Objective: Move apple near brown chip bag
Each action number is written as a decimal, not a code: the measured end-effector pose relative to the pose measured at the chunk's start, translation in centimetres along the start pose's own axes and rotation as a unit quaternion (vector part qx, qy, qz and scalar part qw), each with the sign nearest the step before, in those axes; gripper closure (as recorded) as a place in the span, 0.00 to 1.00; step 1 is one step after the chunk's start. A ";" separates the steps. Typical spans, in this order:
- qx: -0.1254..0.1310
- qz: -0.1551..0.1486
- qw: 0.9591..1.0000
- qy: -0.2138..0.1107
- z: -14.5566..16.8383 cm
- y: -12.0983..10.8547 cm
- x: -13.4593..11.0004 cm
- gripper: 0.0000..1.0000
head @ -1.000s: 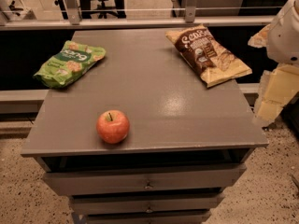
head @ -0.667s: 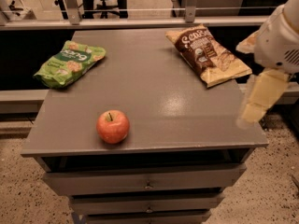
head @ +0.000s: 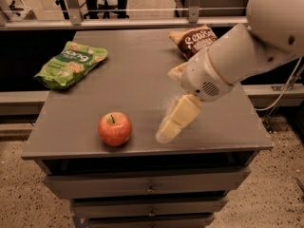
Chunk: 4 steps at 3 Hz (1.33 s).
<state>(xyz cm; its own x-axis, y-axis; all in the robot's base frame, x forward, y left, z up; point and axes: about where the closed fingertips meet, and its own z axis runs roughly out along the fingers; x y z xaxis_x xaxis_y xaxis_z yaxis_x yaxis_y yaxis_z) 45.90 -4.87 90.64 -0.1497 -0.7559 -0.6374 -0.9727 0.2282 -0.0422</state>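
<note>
1. The gripper (head: 167, 104) is swinging in over the table (head: 118, 80). A moment ago it was hanging off the right edge; now it is sitting above the front half, right of the middle.
2. The fingers (head: 180, 115) are standing spread and pinching nothing. The lower one is pointing down toward the front edge, and its tip is hovering near the apple (head: 115, 128) without touching it.
3. The apple is resting where it was, upright with its stem up, close to the front edge and left of the middle. It is lying well apart from the brown chip bag (head: 194, 40).
4. The brown chip bag is lying unmoved toward the back right corner, and the arm (head: 247, 51) is now covering its nearer part.
5. The green snack bag (head: 71, 64) is lying by the left edge toward the back, playing no part in the task.
6. For the task, this looks like the reach toward the apple is getting under way. Nothing is being carried yet, so the grasp, the lift and the carry toward the back right corner are all remaining.
</note>
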 end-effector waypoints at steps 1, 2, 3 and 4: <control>-0.030 0.003 0.996 -0.081 4.3 1.3 -3.7 0.00; -0.049 -0.001 0.990 -0.135 7.3 3.0 -6.2 0.00; -0.060 -0.005 0.986 -0.157 9.4 4.4 -7.1 0.00; -0.064 -0.005 0.984 -0.166 10.8 5.2 -7.1 0.00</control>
<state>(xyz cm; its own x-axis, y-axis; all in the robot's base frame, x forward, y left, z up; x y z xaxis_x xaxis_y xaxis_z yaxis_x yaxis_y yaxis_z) 43.84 8.30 86.68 -0.0945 -0.5109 -0.8544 -0.9913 0.1270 0.0338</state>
